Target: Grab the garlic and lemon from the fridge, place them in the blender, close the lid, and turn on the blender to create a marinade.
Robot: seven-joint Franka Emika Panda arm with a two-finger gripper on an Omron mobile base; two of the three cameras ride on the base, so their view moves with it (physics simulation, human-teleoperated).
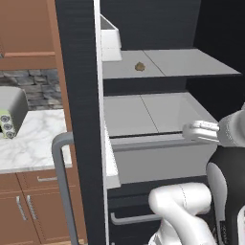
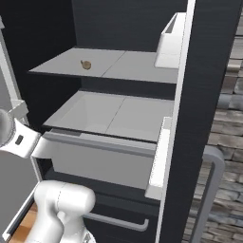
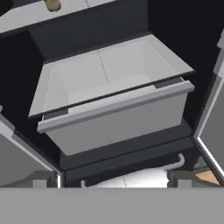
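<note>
**Fridge open, garlic on upper shelf, gripper empty before the drawer**

The fridge (image 1: 79,95) is seen standing open, its dark interior shown in all three views. In the left base view its dark door panel runs down the middle of the picture, edge-on, with a grey bar handle (image 1: 62,182) at its lower part and a white door bin (image 1: 111,40) fixed high on its inner face. In the right base view the other door is seen at the right, with a bin (image 2: 168,45) at the top.

Inside, a light grey upper shelf (image 1: 191,64) is set across the cavity. Below it a light grey drawer (image 1: 153,158) is seen pulled partly forward, open at the top, with nothing visible in it; in the hand view the drawer (image 3: 118,118) occupies the centre.

The white arm is seen rising in front of the lower fridge. The gripper (image 1: 194,130) is held level with the drawer's front rim, at its right end in the left base view. In the hand view the two dark finger tips (image 3: 181,177) are shown far apart at the bottom corners, so the jaws are spread wide with nothing between them.

The garlic (image 1: 139,66) is seen as a small tan-brown lump lying on the upper shelf, towards its left half, well apart from the gripper. It is also shown in the right base view (image 2: 86,65) and at the top edge of the hand view (image 3: 53,4).

To the left of the fridge, a marble counter (image 1: 33,143) over wooden cabinets is visible.
</note>
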